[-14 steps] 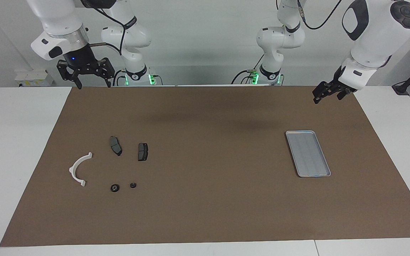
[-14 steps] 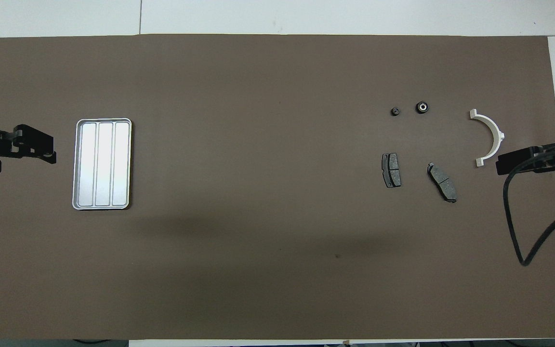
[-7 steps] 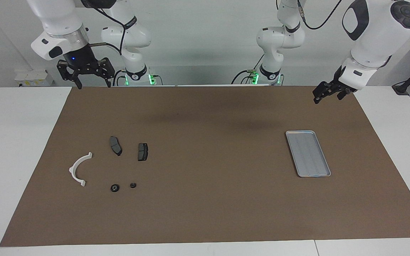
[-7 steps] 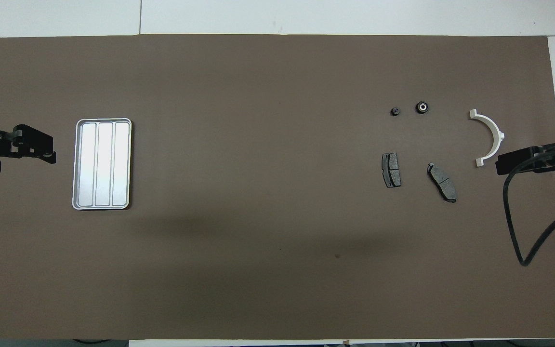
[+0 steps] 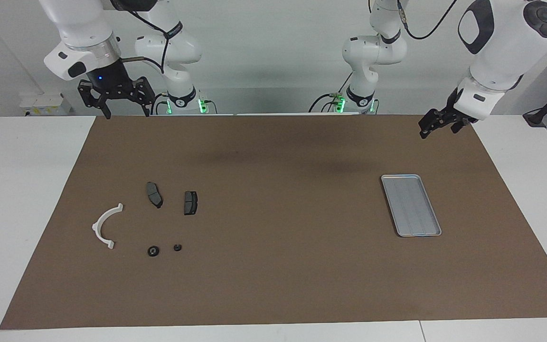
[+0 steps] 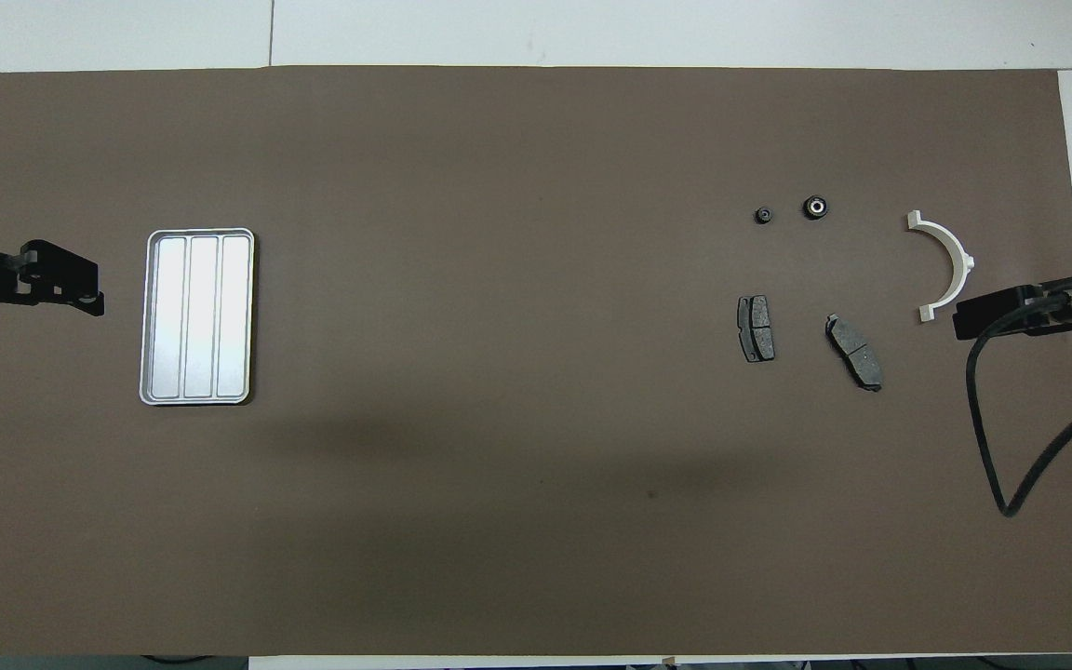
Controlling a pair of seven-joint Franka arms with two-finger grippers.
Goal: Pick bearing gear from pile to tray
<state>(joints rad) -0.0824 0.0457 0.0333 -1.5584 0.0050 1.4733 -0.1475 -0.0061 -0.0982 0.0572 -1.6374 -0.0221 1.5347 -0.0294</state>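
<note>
The pile lies on the brown mat toward the right arm's end. It holds a black round bearing gear (image 5: pixel 153 251) (image 6: pixel 815 207) with a bright hub and a smaller black round piece (image 5: pixel 177 247) (image 6: pixel 763 215). With them are two dark grey pads (image 5: pixel 154 194) (image 5: pixel 190 203) and a white half-ring bracket (image 5: pixel 96 227) (image 6: pixel 962 261). The silver tray (image 5: pixel 411 205) (image 6: pixel 198 316) sits bare toward the left arm's end. My right gripper (image 5: pixel 126 113) (image 6: pixel 959 321) hangs open and high over the mat's edge by the bracket. My left gripper (image 5: pixel 424 132) (image 6: pixel 99 290) hangs open, raised beside the tray, holding nothing.
The brown mat (image 5: pixel 283 266) covers most of the white table (image 5: pixel 22 190). A black cable (image 6: pixel 987 419) loops down from the right arm over the mat's corner. Both arm bases stand at the robots' edge of the table.
The right gripper and the left gripper have hardly moved. The parts and the tray have not moved.
</note>
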